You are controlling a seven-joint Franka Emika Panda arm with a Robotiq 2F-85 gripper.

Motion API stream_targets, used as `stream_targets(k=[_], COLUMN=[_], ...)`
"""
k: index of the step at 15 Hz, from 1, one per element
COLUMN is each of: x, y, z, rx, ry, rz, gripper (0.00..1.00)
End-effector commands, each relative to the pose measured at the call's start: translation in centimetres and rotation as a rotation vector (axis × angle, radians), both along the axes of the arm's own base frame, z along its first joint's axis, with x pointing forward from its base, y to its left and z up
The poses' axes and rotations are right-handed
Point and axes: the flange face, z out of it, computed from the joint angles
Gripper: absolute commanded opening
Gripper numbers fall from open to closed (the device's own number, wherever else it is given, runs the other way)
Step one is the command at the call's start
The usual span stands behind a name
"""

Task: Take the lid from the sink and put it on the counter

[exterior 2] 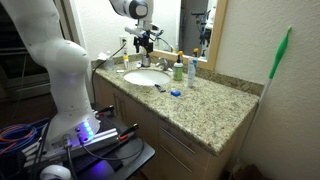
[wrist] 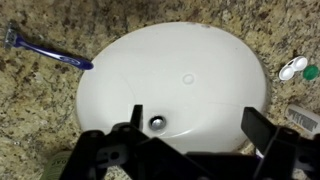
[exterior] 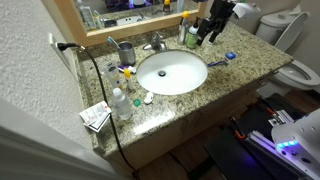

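The white oval sink [exterior: 172, 72] is set in the granite counter [exterior: 235, 75]; it also shows in an exterior view [exterior 2: 148, 77] and fills the wrist view [wrist: 175, 85]. In the basin I see only the drain [wrist: 155, 122] and a small pale round spot [wrist: 187, 77]; I cannot tell whether that spot is the lid. My gripper [wrist: 197, 125] is open and empty, held high above the sink near the faucet [exterior: 155, 43]. It also shows in both exterior views [exterior: 212, 28] [exterior 2: 145, 42].
A blue razor [wrist: 45, 50] lies on the counter beside the sink. A white case with a green cap [wrist: 296, 70] lies on the other side. Bottles [exterior: 120, 103] and a cup crowd one end; a green bottle stands by the mirror. A black cable [exterior: 100, 90] crosses the counter.
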Motion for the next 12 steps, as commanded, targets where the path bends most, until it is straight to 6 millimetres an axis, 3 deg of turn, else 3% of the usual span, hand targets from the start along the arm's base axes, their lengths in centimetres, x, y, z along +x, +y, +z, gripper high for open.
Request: stream_targets(k=[1,5,7,10,12], x=[0.9,2.7,3.6,1.8,2.1], y=[0.1,0.4,1.4,3.5,4.6], z=[-0.7,-2.0,-5.9,-11.3,-13.8], rx=[-0.001,-0.002,-0.070,-0.068,-0.053], ry=[0.016,0.041,0.118,0.184,0.154], rz=[0.002,0.006,-0.024,0.045,0.053], gripper=[1.00,1.00,1.00,1.00,1.00])
